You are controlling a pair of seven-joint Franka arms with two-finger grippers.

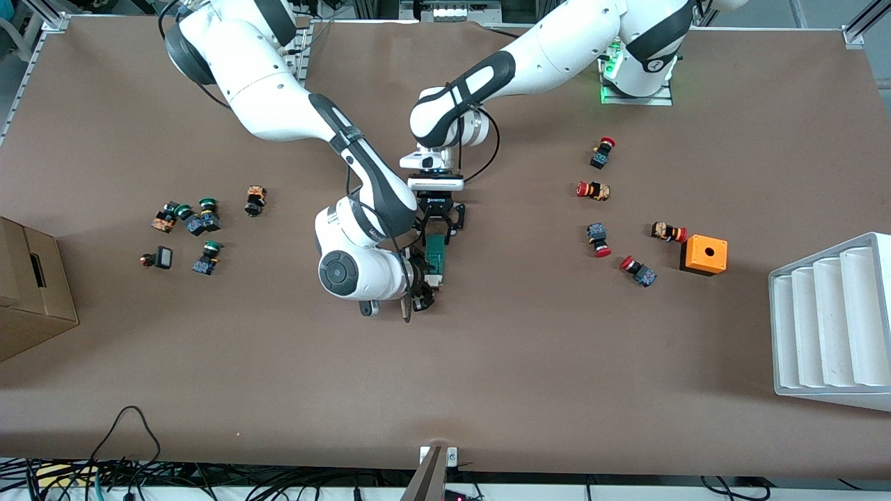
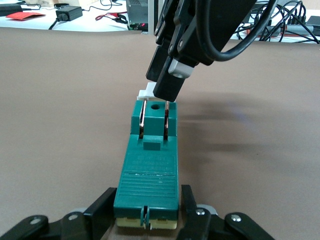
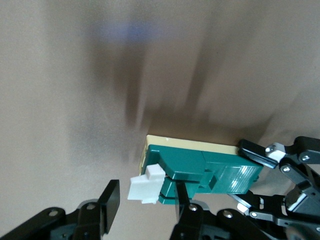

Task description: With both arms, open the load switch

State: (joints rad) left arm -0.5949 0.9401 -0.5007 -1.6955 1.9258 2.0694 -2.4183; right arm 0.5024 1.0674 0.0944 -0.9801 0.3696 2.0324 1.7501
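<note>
The load switch [image 1: 436, 256], a narrow dark-green block on a cream base, lies in the middle of the table. My left gripper [image 1: 437, 236] is shut on one end of it, with a black finger [image 2: 102, 210] pressed on each side of the load switch [image 2: 150, 160]. At the other end a white tab [image 3: 146, 187] sticks out. My right gripper [image 3: 146, 202] is open and straddles that tab: one finger [image 3: 181, 200] lies against the green body, the other [image 3: 111, 205] stands apart. The right gripper's fingers [image 2: 170, 85] also show over the tab [image 2: 145, 92] in the left wrist view.
Several red-capped push buttons [image 1: 595, 189] and an orange box [image 1: 704, 255] lie toward the left arm's end. A white ribbed rack [image 1: 832, 320] stands at that table edge. Green-capped buttons [image 1: 202, 223] and a cardboard box [image 1: 28, 292] are toward the right arm's end.
</note>
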